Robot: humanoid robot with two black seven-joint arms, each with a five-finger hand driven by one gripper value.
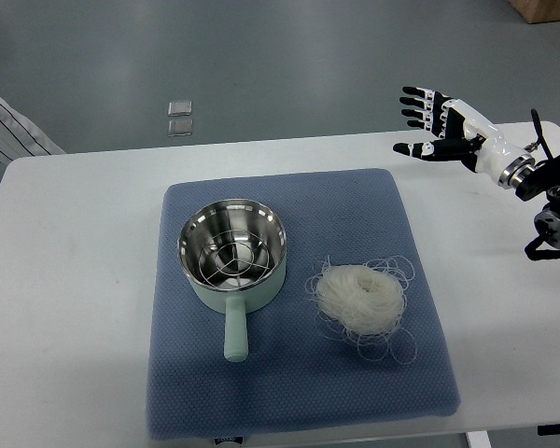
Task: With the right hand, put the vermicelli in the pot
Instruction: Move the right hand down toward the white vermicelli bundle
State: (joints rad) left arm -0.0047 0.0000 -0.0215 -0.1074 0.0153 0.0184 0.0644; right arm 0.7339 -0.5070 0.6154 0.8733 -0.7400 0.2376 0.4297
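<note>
Top-down view of a white desk (75,280) w/ a blue mat (289,392) laid across its centre. On the mat's left half sits a pale green pot (231,252) w/ a shiny steel inside; a wire rack rests in it, and its handle points toward the near edge. Just to the pot's right, apart from it, lies the vermicelli (359,297): a loose round nest of thin white noodles, stray strands curling out around it, all on the mat.

The right robot hand (436,126), black and white, comes in from the right edge on a white forearm w/ dark joint hardware. It is at the far right corner of the desk, well apart from the noodles and pot. Fingers are spread and extended to the left, thumb below them, holding nothing.

Beyond the desk is grey floor (261,56) w/ two small clear square items (179,117) lying on it. Striped fabric (9,126) shows at the left edge; a bit of brown box (546,9) at the top right corner.
</note>
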